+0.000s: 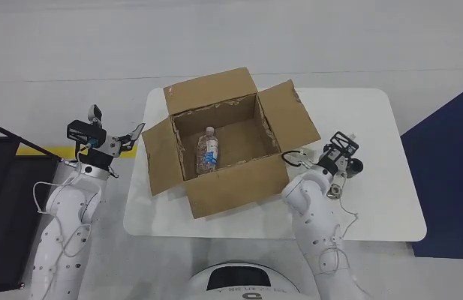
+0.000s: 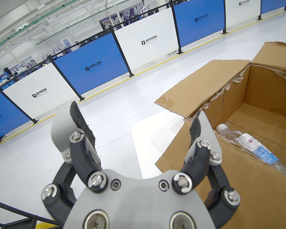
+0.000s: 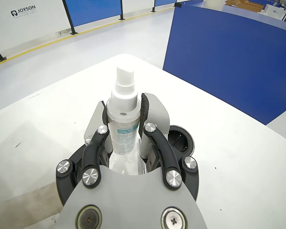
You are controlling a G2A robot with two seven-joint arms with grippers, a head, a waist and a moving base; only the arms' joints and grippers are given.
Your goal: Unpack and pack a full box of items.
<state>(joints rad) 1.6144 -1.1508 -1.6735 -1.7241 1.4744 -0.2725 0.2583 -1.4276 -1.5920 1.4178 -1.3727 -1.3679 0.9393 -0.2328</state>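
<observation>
The cardboard box [image 1: 231, 187] stood open on the white table [image 1: 381, 202], all four flaps splayed outward. On its floor, close to the wall on the robot's left side, a clear plastic water bottle [image 1: 208, 150] lay on its side, its white cap pointing at the box's far wall.

The left gripper [image 2: 137, 120] hung just outside the box's left flap, jaws spread wide with nothing between them. The right gripper [image 3: 123, 107] sat off the box's right side, over the tabletop, clenched on a small spray bottle [image 3: 124, 91] — the pads pressed either side of the shoulder, just below the white pump collar, nozzle pointing away from the wrist.

The spray bottle looked light and stiff, a smooth round plastic body that could twist in the pads if the grip slackened; holding it under the collar seemed sound, since the collar gives a ledge against slipping.

The water bottle looked thin-walled and likely to dent under a hard squeeze. It would probably be best taken across the labelled middle — the label offers more friction than bare plastic — and approached from above, given the nearby wall.
</observation>
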